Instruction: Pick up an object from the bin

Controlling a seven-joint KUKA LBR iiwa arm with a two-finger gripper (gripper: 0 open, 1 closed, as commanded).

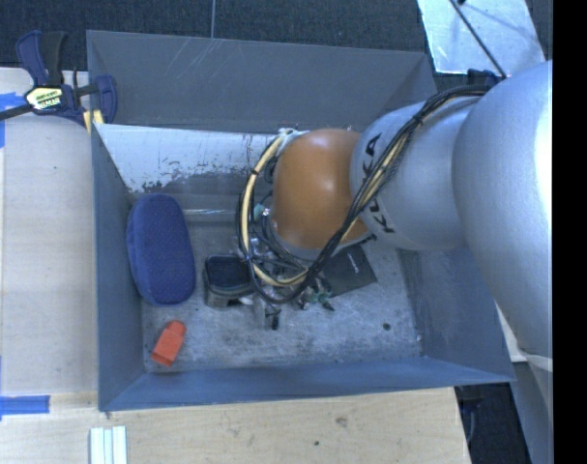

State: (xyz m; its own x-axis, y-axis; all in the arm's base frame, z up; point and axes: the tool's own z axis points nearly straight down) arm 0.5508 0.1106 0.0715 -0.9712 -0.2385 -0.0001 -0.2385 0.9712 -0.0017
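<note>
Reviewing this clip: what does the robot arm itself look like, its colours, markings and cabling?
The arm is made of thick, rounded silver-grey links, with black KUKA lettering on the one nearest the wrist. A smooth orange dome cover sits at the wrist. Yellow and black cables loop around it and run down to the small dark gripper.

The arm (pixel 419 182) carried black block lettering on its silver casing, just beside the orange cover (pixel 312 196). The letters ran sideways along the curve of the casing and read as the brand name KUKA. Dark and yellow cables (pixel 390 158) crossed the middle of the word, so only its outer letters stood clear and the ones between were partly hidden. No other writing could be read.
</note>
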